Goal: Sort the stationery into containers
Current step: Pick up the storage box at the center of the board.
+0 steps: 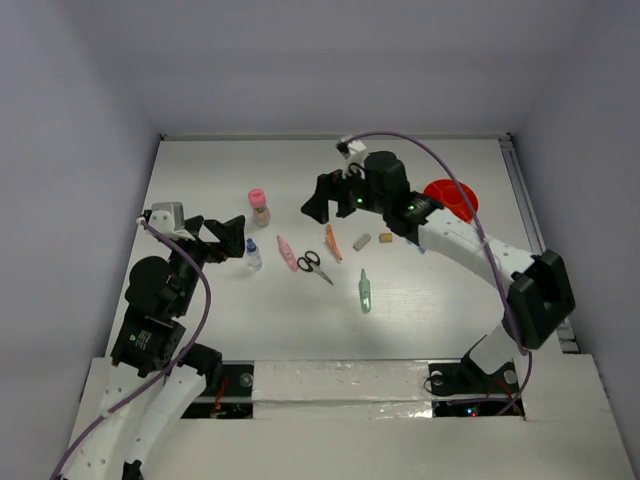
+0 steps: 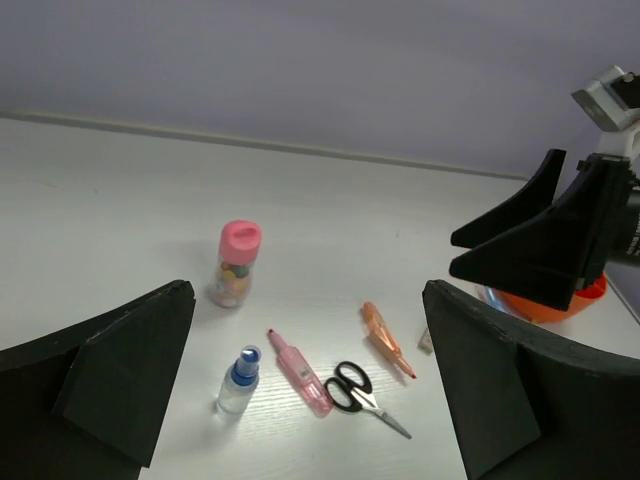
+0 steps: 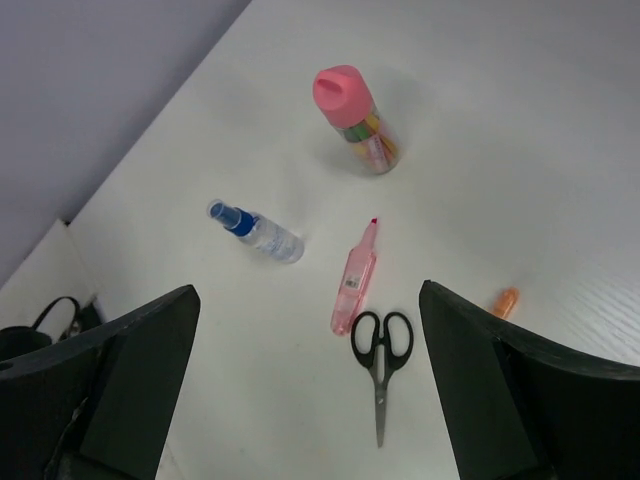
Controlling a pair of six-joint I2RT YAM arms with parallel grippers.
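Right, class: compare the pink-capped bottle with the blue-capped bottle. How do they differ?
The pink-capped bottle is wider, the blue-capped bottle slimmer. The pink-capped bottle holds multicoloured bits; the blue-capped bottle looks clear inside. The pink-capped bottle's cap is as broad as its body; the blue-capped bottle's cap is narrower than its body. Both are small see-through bottles.
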